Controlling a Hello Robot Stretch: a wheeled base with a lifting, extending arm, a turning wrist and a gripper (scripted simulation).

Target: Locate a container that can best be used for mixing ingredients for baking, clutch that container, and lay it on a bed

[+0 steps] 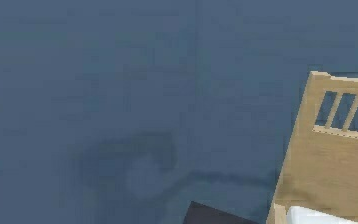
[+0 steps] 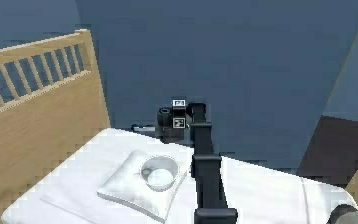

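And there it sits: the bowl [image 2: 159, 177], pale and round, rests on the pillow [image 2: 117, 190] at the head of the bed [image 2: 267, 190], close by the wooden headboard [image 2: 42, 90]. The arm [image 2: 207, 170] reaches out across the mattress, with the gripper [image 2: 145, 127] farther up the arm side view, near the mattress's far edge (whether it holds anything, or how its fingers are set, cannot be told). By the look of it the laying-down is done; what is left, probably, is only drawing the arm clear without nudging the bowl.
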